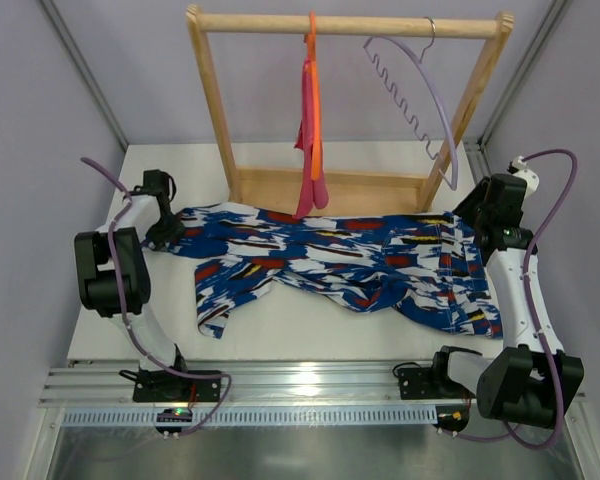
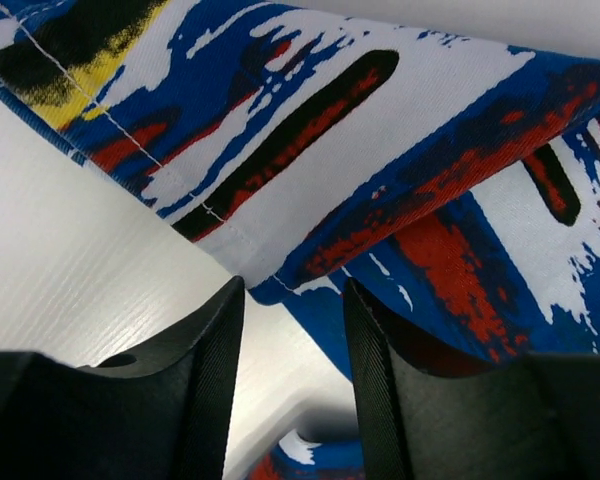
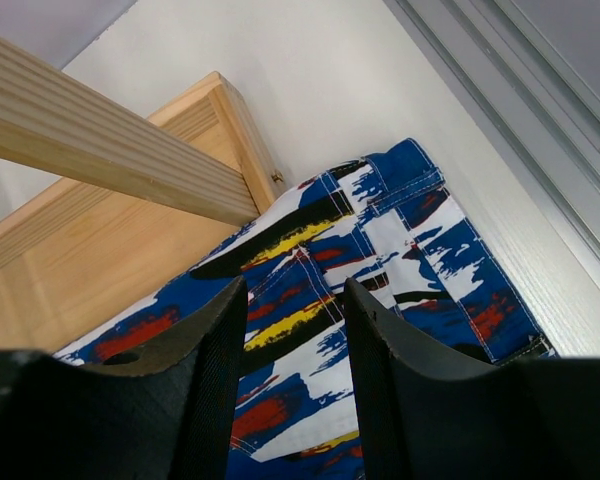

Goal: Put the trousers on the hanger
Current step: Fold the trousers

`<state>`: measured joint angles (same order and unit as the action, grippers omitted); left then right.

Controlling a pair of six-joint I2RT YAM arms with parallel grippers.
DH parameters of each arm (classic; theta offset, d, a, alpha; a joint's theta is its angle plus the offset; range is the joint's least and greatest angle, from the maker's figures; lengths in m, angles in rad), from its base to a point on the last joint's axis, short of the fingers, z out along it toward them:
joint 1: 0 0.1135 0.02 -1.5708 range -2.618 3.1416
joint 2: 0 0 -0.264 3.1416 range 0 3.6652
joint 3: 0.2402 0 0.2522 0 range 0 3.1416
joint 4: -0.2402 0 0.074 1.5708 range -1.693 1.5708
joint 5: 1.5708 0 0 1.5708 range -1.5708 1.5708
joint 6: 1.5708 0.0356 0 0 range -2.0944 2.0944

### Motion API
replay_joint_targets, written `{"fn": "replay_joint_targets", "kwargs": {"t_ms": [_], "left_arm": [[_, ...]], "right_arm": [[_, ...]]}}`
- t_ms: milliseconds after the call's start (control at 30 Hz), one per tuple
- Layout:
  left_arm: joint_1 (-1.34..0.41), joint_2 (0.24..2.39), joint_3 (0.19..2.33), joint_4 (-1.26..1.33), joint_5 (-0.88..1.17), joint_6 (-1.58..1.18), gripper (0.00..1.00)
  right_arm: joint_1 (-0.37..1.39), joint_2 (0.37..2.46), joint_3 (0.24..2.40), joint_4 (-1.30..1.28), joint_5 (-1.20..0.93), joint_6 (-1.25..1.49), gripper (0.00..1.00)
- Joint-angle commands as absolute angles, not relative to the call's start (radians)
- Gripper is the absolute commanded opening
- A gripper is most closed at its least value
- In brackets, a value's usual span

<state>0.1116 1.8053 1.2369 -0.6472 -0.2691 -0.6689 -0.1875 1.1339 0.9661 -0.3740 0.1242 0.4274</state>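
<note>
The left arm (image 1: pixel 108 270) and the right arm (image 1: pixel 517 290) are built alike, each with chunky rounded black joint housings joined by slim white links and bolted to a black base plate; the left base (image 1: pixel 170 385) shows a small green light (image 1: pixel 180 411). A thin lilac cable (image 1: pixel 100 168) runs along the left arm in loose loops, and a matching cable (image 1: pixel 555 153) runs along the right. The left gripper (image 2: pixel 292 330) and the right gripper (image 3: pixel 292 330) each have two thick matt black fingers (image 2: pixel 205 385), curved at the tip, with finely ribbed inner faces.
</note>
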Motion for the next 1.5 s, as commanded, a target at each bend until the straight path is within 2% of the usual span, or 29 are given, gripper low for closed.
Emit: {"fn": "replay_joint_targets", "kwargs": {"t_ms": [0,33,67,133,167,200,467,667,700,733,767,800,867,933,1100,1233,1400,1467], "left_arm": [[0.109,1.822,1.285,-0.629,-0.299,-0.658,0.44],[0.109,1.824,1.292,-0.632,-0.299,-0.661,0.4],[0.11,1.83,1.304,-0.635,-0.296,-0.663,0.28],[0.109,1.839,1.321,-0.646,-0.302,-0.661,0.17],[0.109,1.845,1.331,-0.661,-0.313,-0.661,0.05],[0.109,1.85,1.354,-0.672,-0.319,-0.66,0.0],[0.11,1.9,1.535,-0.773,-0.419,-0.67,0.0],[0.14,2.087,1.864,-0.919,-0.563,-0.663,0.0],[0.156,2.117,1.908,-0.949,-0.592,-0.682,0.01],[0.166,2.167,1.958,-1.01,-0.622,-0.687,0.07],[0.17,2.187,2.0,-1.041,-0.639,-0.692,0.26],[0.179,2.201,2.085,-1.076,-0.656,-0.709,0.39],[0.176,2.188,2.121,-1.14,-0.696,-0.724,0.58],[0.17,2.125,2.05,-1.096,-0.703,-0.755,0.68],[0.103,1.814,1.682,-0.872,-0.523,-0.7,0.7],[0.016,1.611,1.296,-0.714,-0.338,-0.655,0.7],[-0.145,1.471,1.065,-0.727,-0.325,-0.692,0.69],[-0.211,1.402,0.988,-0.776,-0.395,-0.741,0.71]], "right_arm": [[-0.193,1.1,0.96,-0.341,0.132,0.425,0.47],[-0.193,1.098,0.959,-0.342,0.132,0.423,0.46],[-0.193,1.098,0.959,-0.341,0.133,0.423,0.46],[-0.193,1.097,0.959,-0.342,0.138,0.422,0.46],[-0.193,1.095,0.959,-0.345,0.141,0.422,0.47],[-0.193,1.092,0.959,-0.345,0.14,0.422,0.46],[-0.193,1.089,0.965,-0.344,0.143,0.426,0.46],[-0.193,1.083,0.968,-0.353,0.133,0.426,0.46],[-0.193,1.081,0.969,-0.354,0.132,0.426,0.46],[-0.193,1.075,0.973,-0.359,0.132,0.425,0.46],[-0.193,1.072,0.982,-0.367,0.133,0.425,0.46],[-0.193,1.069,0.986,-0.37,0.133,0.423,0.46],[-0.193,1.057,0.996,-0.374,0.132,0.431,0.46],[-0.193,1.046,1.0,-0.376,0.12,0.454,0.47],[-0.192,1.034,0.994,-0.38,0.003,0.514,0.47],[-0.17,1.029,0.942,-0.371,-0.187,0.571,0.49],[-0.039,1.025,0.887,-0.39,-0.216,0.647,0.52],[0.0,1.014,0.859,-0.425,-0.187,0.669,0.52]]}}
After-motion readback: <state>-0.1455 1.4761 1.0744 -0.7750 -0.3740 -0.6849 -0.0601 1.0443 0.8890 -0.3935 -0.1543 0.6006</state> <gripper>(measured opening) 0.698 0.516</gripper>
